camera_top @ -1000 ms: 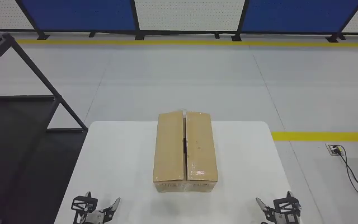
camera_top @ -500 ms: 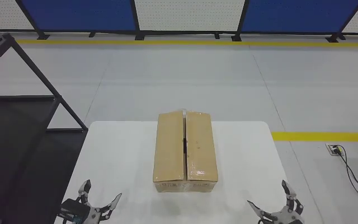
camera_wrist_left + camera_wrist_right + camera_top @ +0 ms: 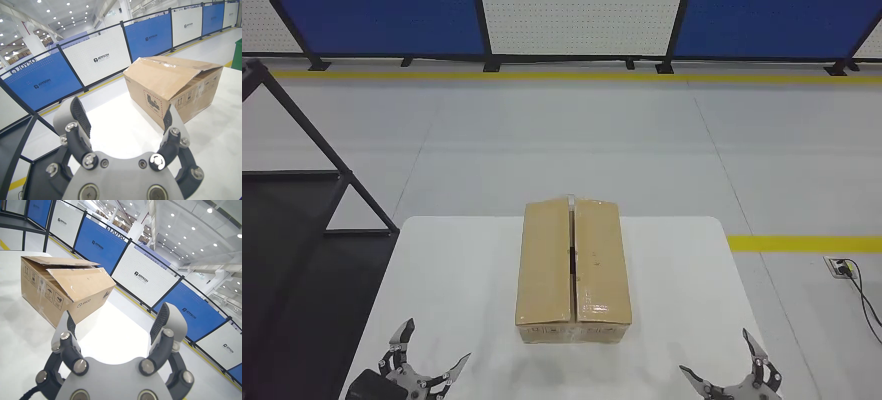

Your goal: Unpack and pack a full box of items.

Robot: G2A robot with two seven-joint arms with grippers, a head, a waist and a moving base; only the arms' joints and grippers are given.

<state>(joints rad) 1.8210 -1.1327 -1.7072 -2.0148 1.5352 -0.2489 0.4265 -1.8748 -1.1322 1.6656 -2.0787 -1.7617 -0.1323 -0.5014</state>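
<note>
Cardboard box (image 3: pixel 572 270) mid-counter (image 3: pixel 462 290), top flaps folded down, slightly ajar. Near edge: left gripper (image 3: pixel 432 348) and right gripper (image 3: pixel 716 356), fingers (image 3: pixel 80 115) spread wide, empty, well apart from box.

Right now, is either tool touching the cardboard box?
No; the left tool and the right tool hang open, well apart from the cardboard box.
</note>
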